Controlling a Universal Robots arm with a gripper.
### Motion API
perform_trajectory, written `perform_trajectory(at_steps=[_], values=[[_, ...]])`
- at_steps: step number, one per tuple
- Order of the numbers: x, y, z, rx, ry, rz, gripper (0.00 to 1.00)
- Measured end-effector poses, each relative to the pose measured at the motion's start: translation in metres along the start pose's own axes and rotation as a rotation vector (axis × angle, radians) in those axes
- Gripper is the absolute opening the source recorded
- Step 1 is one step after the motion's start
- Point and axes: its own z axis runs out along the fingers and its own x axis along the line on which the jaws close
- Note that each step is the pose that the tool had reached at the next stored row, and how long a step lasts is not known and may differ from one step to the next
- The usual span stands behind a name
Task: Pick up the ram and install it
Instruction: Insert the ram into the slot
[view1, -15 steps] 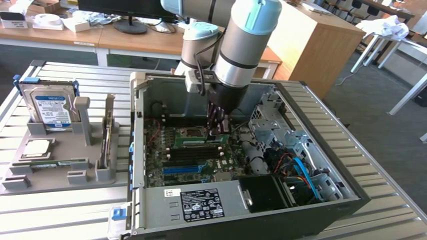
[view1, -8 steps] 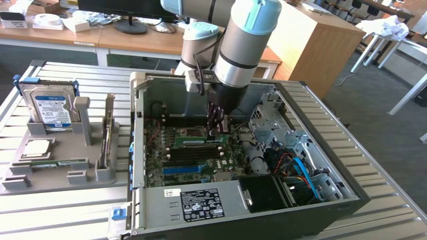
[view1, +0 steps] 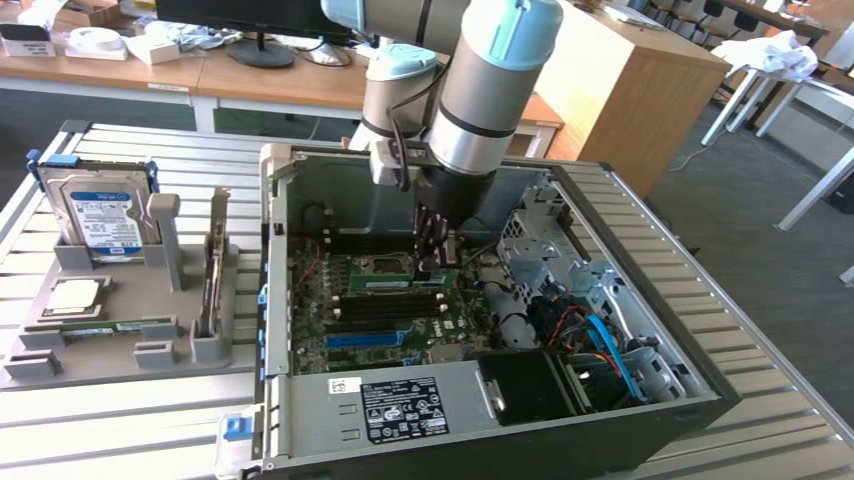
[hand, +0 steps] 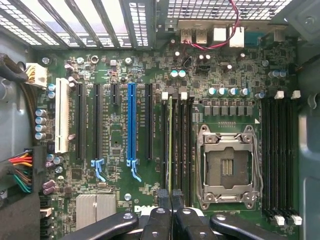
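Gripper (hand: 170, 193) pinched together on ram (hand: 170, 140) over the slots | open case (view1: 274, 250) on slatted table (view1: 747, 300) — desks (view1: 120, 65) behind

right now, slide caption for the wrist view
claw shut on ram, edge-on at the slots beside the empty cpu socket

Wrist view: white brand lettering "DELL" (hand: 136, 208) printed on the green motherboard (hand: 120, 165), near the latch end of the blue expansion slot (hand: 131, 125). Exterior view: the black-and-white label (view1: 400, 408) on the power supply (view1: 320, 410) and the blue label (view1: 104, 218) on the hard drive (view1: 87, 178) carry print too small to read.
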Motion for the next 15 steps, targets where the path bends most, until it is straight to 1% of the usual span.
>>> perform_trajectory(at_steps=[15], values=[[0.0002, 0.0024, 0.0005, -0.0002, 0.0003, -0.011, 0.11]])
